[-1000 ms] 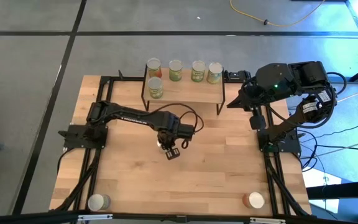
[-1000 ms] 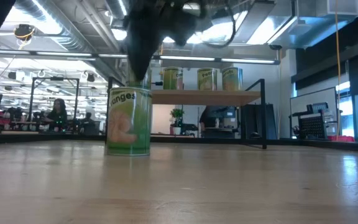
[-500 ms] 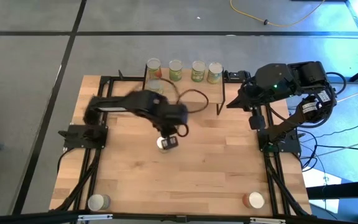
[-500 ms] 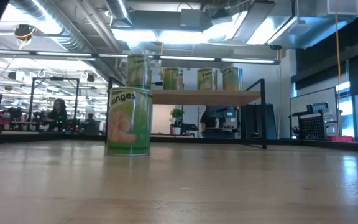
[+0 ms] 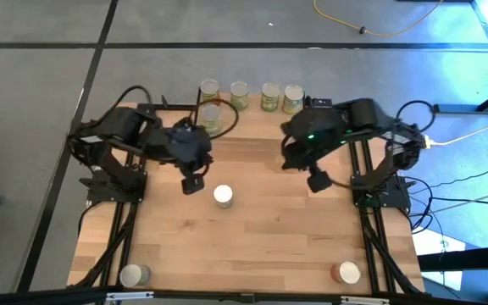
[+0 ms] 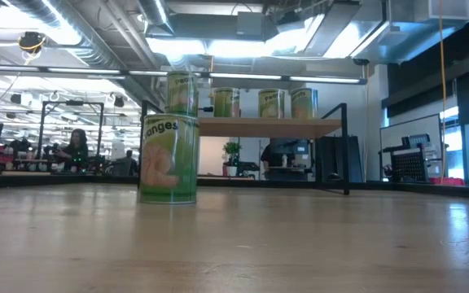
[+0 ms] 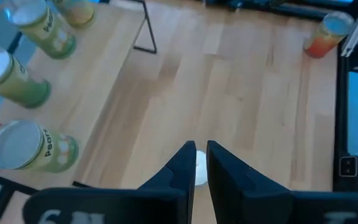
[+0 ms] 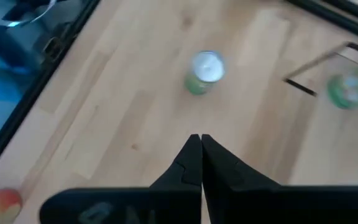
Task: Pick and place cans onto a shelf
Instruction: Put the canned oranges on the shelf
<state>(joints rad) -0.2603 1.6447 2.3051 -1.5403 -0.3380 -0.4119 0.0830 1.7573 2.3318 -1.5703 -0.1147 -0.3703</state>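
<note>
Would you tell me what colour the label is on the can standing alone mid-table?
Green, seen best in the low view on the can.
</note>
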